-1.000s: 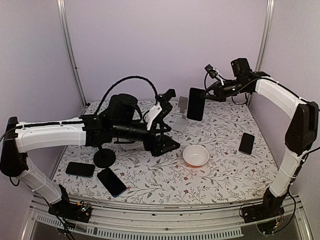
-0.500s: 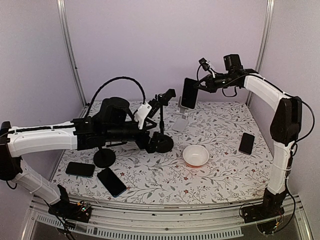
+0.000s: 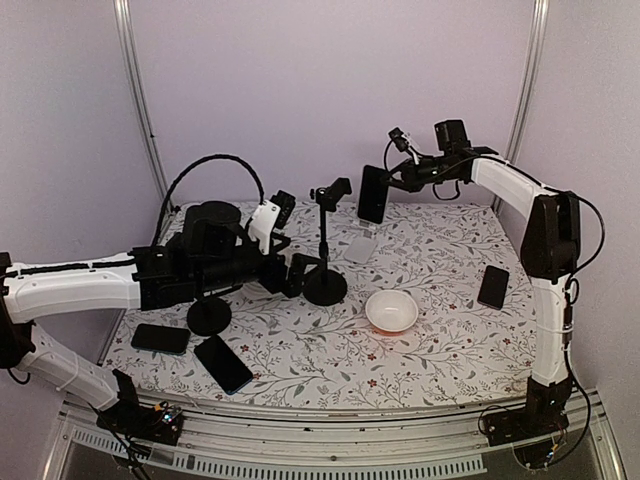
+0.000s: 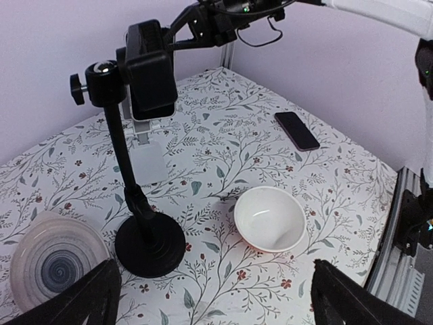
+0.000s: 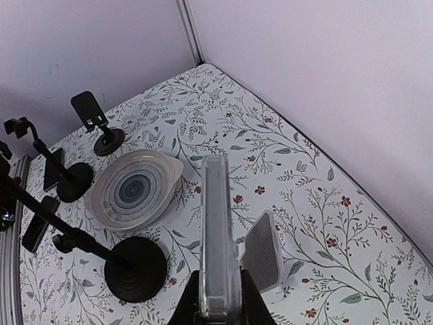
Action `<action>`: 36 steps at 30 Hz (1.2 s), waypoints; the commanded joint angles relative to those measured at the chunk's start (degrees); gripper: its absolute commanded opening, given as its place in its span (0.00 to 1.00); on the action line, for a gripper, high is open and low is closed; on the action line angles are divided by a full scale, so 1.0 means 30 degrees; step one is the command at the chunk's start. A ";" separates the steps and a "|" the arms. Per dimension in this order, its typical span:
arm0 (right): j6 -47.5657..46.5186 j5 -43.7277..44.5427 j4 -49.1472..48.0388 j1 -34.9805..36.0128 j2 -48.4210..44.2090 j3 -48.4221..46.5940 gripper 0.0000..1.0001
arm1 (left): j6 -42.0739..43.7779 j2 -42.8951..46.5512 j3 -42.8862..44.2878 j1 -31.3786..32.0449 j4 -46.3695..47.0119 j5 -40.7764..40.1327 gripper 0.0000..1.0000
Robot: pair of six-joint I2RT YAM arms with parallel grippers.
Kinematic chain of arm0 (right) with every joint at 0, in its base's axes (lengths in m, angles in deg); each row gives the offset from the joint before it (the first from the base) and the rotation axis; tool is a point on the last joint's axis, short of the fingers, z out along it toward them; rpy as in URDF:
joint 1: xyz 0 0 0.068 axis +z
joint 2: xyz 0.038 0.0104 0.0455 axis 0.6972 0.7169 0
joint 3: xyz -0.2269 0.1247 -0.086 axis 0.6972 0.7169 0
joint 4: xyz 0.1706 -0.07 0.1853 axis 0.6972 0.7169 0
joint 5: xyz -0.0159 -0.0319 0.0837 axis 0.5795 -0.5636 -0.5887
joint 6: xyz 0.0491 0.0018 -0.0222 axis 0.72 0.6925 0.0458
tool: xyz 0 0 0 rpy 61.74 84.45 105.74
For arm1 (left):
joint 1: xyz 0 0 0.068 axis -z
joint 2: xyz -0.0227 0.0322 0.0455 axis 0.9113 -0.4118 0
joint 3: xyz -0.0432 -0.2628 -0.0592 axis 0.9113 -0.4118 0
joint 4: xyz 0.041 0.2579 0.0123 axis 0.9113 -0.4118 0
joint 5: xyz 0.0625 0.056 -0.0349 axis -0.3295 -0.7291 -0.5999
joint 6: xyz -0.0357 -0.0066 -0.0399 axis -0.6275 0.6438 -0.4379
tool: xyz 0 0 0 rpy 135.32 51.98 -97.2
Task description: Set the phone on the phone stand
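My right gripper is shut on a black phone and holds it upright, high over the back of the table. In the right wrist view the phone is edge-on between the fingers. A tall black phone stand stands upright, its clamp head just left of the phone. A small white stand sits below the phone. My left gripper is open and empty, just left of the black stand's base.
A white bowl sits right of the black stand. A patterned plate lies left of it. Spare phones lie at the right and front left. Another black stand is at the left.
My left gripper drew back left from the black stand; the stand now stands upright. My right gripper carried the phone down and left, toward the stand's head.
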 commanded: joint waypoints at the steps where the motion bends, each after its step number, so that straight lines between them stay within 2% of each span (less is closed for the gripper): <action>1: 0.0288 0.0005 -0.1335 0.0096 0.0630 -0.1323 0.00 | -0.0252 0.0340 -0.0248 0.0027 0.0628 -0.0380 0.99; 32: 0.0317 0.0714 -0.2400 0.0433 0.2276 -0.1617 0.00 | -0.0435 0.0201 -0.0453 0.0028 0.0472 -0.0666 0.99; 34: 0.0345 0.0760 -0.2386 0.0475 0.2291 -0.1617 0.03 | -0.0454 0.0216 -0.0528 0.0018 0.0535 -0.0650 0.99; 36: 0.0347 0.0921 -0.2394 0.0526 0.2335 -0.1595 0.09 | -0.0472 0.0224 -0.0570 0.0018 0.0568 -0.0606 0.99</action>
